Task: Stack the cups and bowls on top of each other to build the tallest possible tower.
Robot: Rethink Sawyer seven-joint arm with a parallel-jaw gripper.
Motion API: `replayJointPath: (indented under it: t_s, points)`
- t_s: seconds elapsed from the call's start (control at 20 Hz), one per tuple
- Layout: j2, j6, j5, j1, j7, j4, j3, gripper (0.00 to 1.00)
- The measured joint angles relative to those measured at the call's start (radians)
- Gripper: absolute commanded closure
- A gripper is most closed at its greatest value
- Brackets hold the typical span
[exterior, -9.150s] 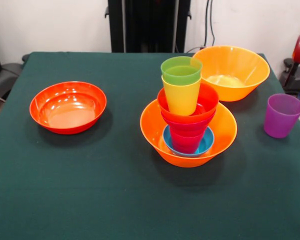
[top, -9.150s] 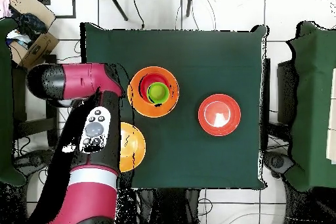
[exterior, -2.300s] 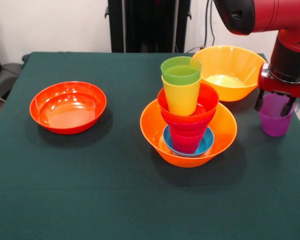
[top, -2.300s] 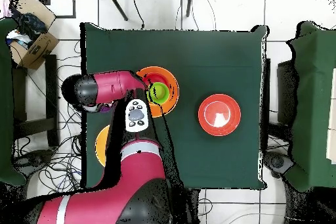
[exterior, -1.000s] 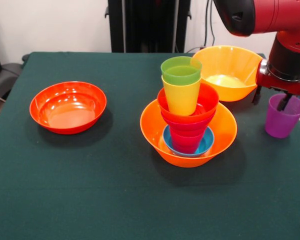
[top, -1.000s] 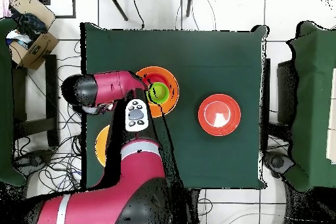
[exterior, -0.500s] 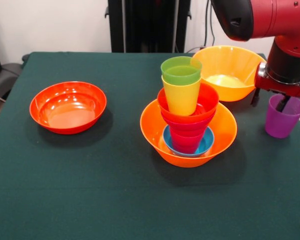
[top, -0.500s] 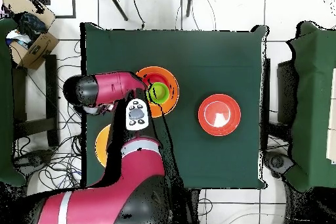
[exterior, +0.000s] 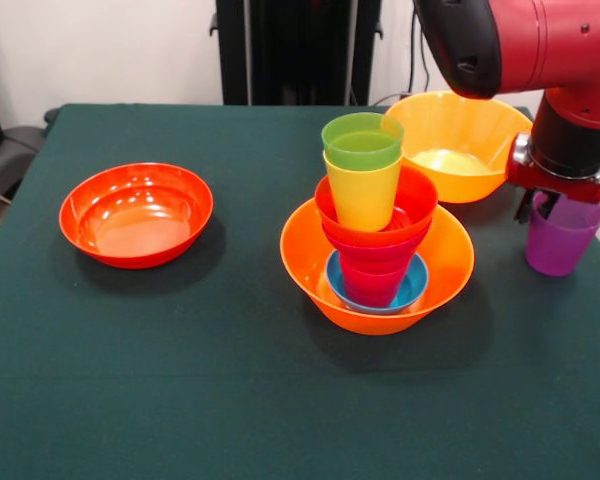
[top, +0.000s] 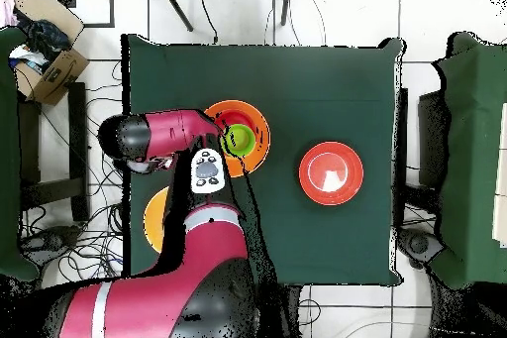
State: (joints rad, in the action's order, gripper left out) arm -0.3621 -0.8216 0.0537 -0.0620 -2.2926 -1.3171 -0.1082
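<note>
The table (exterior: 130,380) is covered with a matte dark green cloth. All vessels are glossy, smooth plastic.

The tower (exterior: 375,240) stands right of centre in the front view. Its base is a large, deep orange bowl (exterior: 310,265). Inside it sit a small blue bowl (exterior: 412,285), a crimson-pink cup (exterior: 370,285), a magenta bowl (exterior: 378,248) and a small red-orange bowl (exterior: 415,205). A tapered yellow cup (exterior: 363,195) rises from these, with a green cup (exterior: 363,140) nested in its mouth. How the lower pieces seat in one another is partly hidden by the base bowl's wall.

A second large orange bowl (exterior: 460,140) stands behind the tower, apart from it. A wide, shallow red-orange bowl (exterior: 136,214) stands alone at the left, well apart from the tower.

The purple cup (exterior: 560,240) stands upright near the table's right edge. The gripper (exterior: 565,205) is at its rim, directly under the red and black arm (exterior: 540,45). One dark finger appears to reach inside the rim; the other is not clearly seen, so whether the jaws are clamped on the cup cannot be told.

In the overhead view the arm (top: 163,136) covers the gripper and the purple cup. The second orange bowl (top: 155,220) shows only as a sliver beside the arm.
</note>
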Motion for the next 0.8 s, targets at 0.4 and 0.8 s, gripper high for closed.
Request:
replayJointPath:
  t_s: [0.4,0.8]
  points:
    - [-0.009,0.001,0.011,0.000,0.000,0.001,-0.016,1.00]
    - [-0.025,0.012,0.014,-0.001,0.000,-0.001,-0.016,1.00]
